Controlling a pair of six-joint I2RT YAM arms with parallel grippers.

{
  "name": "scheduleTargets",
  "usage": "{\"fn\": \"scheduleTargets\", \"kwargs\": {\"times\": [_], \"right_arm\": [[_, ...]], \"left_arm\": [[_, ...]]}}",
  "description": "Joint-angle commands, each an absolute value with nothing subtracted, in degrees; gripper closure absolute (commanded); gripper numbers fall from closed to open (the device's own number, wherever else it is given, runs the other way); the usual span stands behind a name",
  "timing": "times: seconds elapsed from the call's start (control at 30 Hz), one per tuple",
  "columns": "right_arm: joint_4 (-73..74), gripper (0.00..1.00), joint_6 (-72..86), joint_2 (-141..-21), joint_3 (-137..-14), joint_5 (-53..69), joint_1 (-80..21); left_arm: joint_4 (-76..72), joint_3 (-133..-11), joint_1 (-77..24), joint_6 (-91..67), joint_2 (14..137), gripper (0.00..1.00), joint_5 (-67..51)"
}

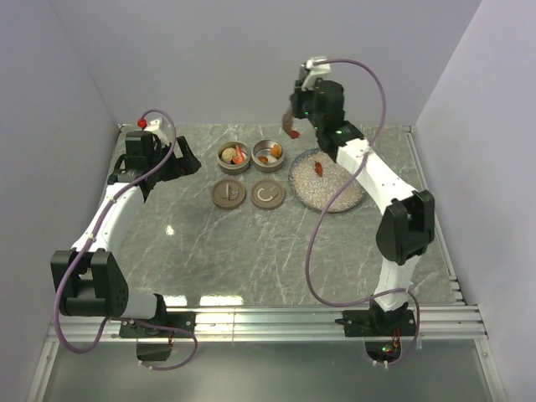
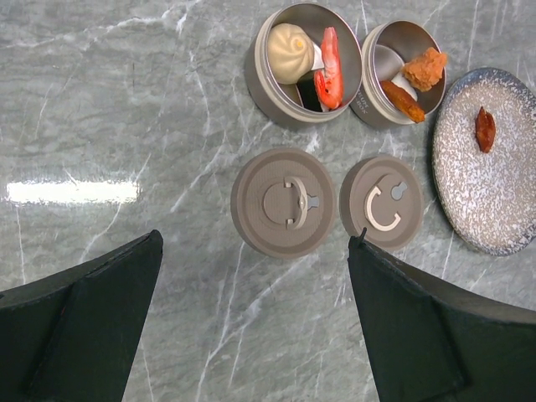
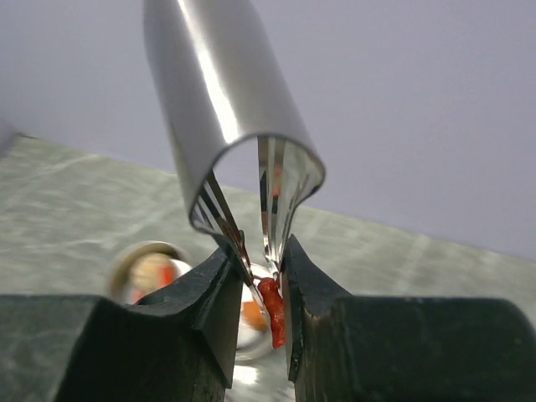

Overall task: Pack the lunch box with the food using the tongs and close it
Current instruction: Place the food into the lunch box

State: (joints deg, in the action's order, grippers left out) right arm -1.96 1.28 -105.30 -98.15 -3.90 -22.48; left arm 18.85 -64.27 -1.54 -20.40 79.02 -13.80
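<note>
The lunch box is two round metal tins, the left tin [image 2: 266,82] and the right tin [image 2: 369,99], standing open side by side. The left one holds a beige ball [image 2: 290,41], a red shrimp [image 2: 330,57] and a dark block [image 2: 308,90]. Orange fried bits [image 2: 425,67] lie in the right one. Their two lids [image 2: 283,201] [image 2: 383,201] lie flat in front. My right gripper [image 3: 255,261] is shut on the grey tongs [image 3: 222,100], which pinch an orange-red piece [image 3: 272,311] in the air behind the right tin [image 1: 268,153]. My left gripper [image 2: 251,335] hangs open and empty, near the lids.
A speckled grey plate [image 1: 335,194] sits right of the tins with one red piece [image 1: 319,168] on it. Grey walls close in the marble table at the back and on both sides. A rail runs along the near edge.
</note>
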Motion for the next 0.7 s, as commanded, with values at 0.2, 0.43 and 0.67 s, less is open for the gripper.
{"fn": "scheduleTargets", "kwargs": {"times": [0.2, 0.43, 0.67], "right_arm": [[-1.24, 0.89, 6.5, -118.38, -112.14, -3.16, -30.76], [-0.26, 0.89, 5.45, -120.85, -114.52, -4.57, -30.85], [0.97, 0.83, 3.78, -121.29, -114.08, -6.15, -30.94]], "left_arm": [[16.87, -65.57, -1.32, -19.07, 78.4, 0.01, -14.85], [16.96, -65.13, -1.32, -18.63, 77.96, 0.01, -13.8], [16.7, -65.48, -1.23, -18.63, 78.57, 0.01, -13.97]]}}
